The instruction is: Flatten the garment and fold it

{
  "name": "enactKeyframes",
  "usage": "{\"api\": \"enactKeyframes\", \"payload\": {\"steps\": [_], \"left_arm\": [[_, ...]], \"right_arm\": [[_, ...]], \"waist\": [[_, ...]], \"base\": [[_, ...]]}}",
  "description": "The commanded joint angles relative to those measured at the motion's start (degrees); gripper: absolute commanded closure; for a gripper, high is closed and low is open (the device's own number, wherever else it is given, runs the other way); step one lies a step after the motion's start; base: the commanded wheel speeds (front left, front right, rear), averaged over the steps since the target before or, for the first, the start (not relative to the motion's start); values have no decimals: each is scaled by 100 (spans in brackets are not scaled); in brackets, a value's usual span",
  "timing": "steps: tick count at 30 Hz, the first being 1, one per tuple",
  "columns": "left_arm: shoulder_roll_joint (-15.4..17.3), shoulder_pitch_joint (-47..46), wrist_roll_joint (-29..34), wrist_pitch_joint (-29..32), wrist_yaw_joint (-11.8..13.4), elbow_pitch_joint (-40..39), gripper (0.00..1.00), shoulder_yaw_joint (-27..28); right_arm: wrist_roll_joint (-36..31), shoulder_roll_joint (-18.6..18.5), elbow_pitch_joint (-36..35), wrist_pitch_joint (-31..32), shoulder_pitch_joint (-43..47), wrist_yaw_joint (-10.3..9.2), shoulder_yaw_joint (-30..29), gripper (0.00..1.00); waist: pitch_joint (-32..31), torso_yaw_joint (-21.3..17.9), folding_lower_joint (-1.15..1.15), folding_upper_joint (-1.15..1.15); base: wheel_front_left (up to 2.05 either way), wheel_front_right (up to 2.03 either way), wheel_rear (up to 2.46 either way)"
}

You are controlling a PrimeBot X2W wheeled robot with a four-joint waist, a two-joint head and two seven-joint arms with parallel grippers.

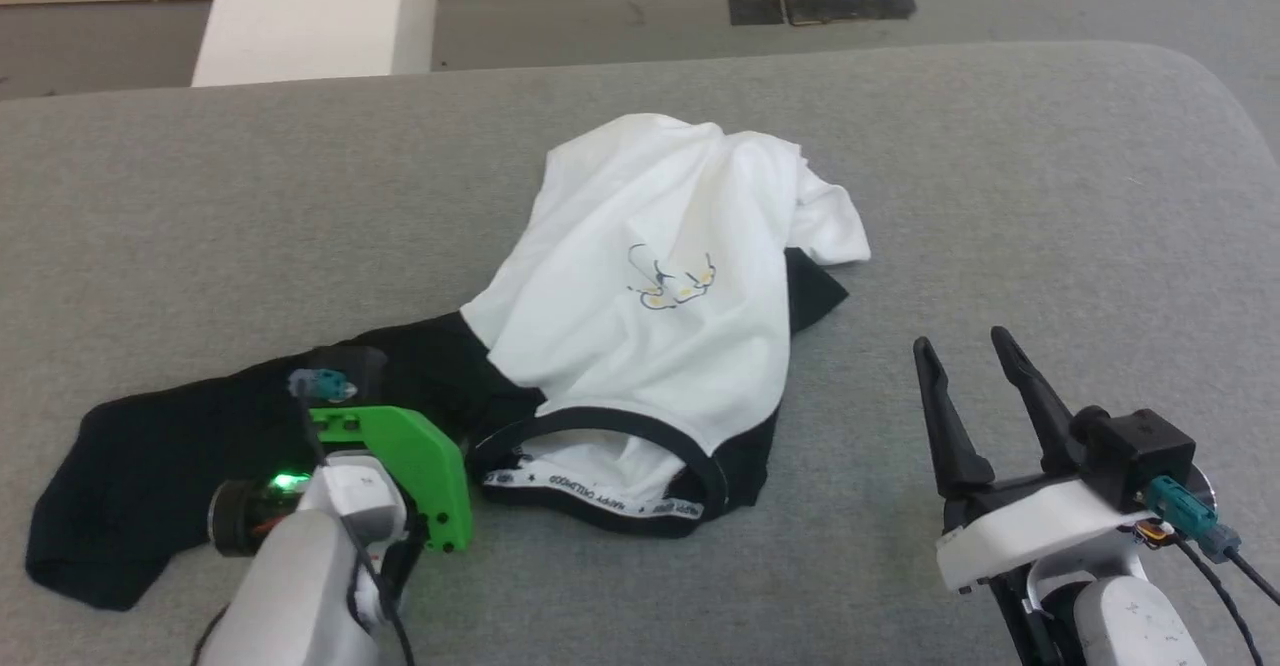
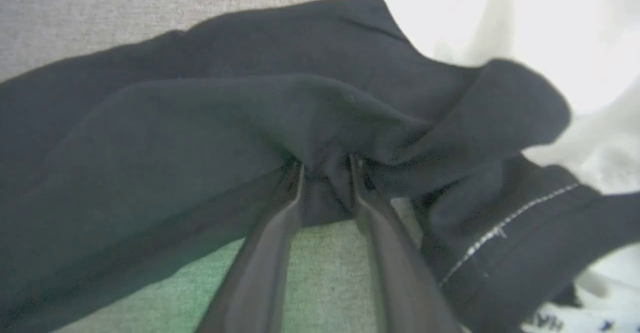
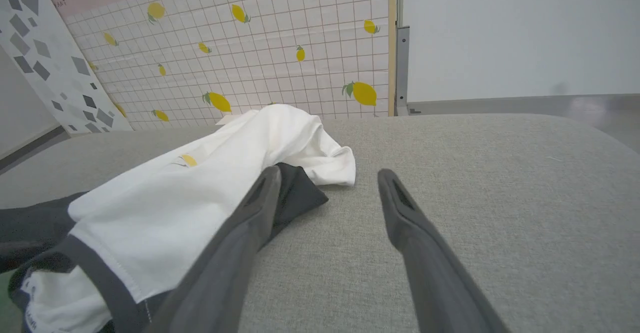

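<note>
The garment (image 1: 650,306) lies crumpled near the middle of the grey padded surface (image 1: 1050,166), white body humped up, collar (image 1: 712,474) toward the robot and one black sleeve (image 1: 150,466) stretched out flat to the left. The head view shows the whole layout, with the small print (image 1: 672,281) facing up, but the green bracket (image 1: 420,466) on the left wrist hides that arm's fingers. The left wrist view shows them: the left gripper (image 2: 327,165) is drawn in narrow with a bunched fold of the black sleeve pinched between its tips, creases running out from the pinch and bare grey surface beneath the fingers. The right gripper (image 1: 960,341) stands spread wide with nothing in it, over bare surface just right of the collar. Its wrist view looks low across the cloth, its left finger (image 3: 240,223) close beside the white hem, and takes in a lemon-patterned wall (image 3: 250,48) behind. The surface's far edge runs just beyond the garment and curves to a rounded corner at the upper right; a white pillar (image 1: 310,6) stands past it. Wide bare room lies right of the garment and at the far left.
</note>
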Motion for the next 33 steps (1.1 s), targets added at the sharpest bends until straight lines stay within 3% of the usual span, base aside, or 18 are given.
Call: {"api": "enactKeyframes", "payload": {"steps": [1, 11, 14, 16, 20, 27, 33], "left_arm": [[63, 32, -81, -12, 31, -1, 100, 72], [795, 725, -122, -1140, 997, -516, 100, 1467], [836, 867, -157, -1317, 1135, -585, 100, 1670], [825, 919, -190, -1417, 1134, -594, 0, 1712], [637, 937, -204, -2013, 1050, -704, 0, 1677], [34, 1016, -44, -3497, 831, -892, 0, 1340], [-337, 1031, 169, -3737, 654, -1122, 0, 1175]], "right_arm": [[33, 1, 29, -47, -65, -9, -3, 0], [-14, 1, 44, -36, 14, -9, -40, 0], [-61, 1, 36, 29, 39, -9, -8, 0], [-111, 1, 33, 104, 41, -9, 62, 0], [-179, 1, 44, 332, -14, -9, 251, 0], [-226, 1, 433, 1133, -435, -9, 406, 0], [-263, 1, 1114, 1918, -1026, -9, 329, 0]], "waist": [[-2, -69, 0, 63], [-198, 52, 0, 63], [-210, 170, 0, 63], [-207, 253, 0, 63], [-177, 437, 0, 63], [-52, 771, 0, 63], [155, 1020, 0, 63]], "base": [[0, 0, 0], [0, 0, 0], [0, 0, 0], [0, 0, 0], [0, 0, 0], [0, 0, 0], [0, 0, 0]]}}
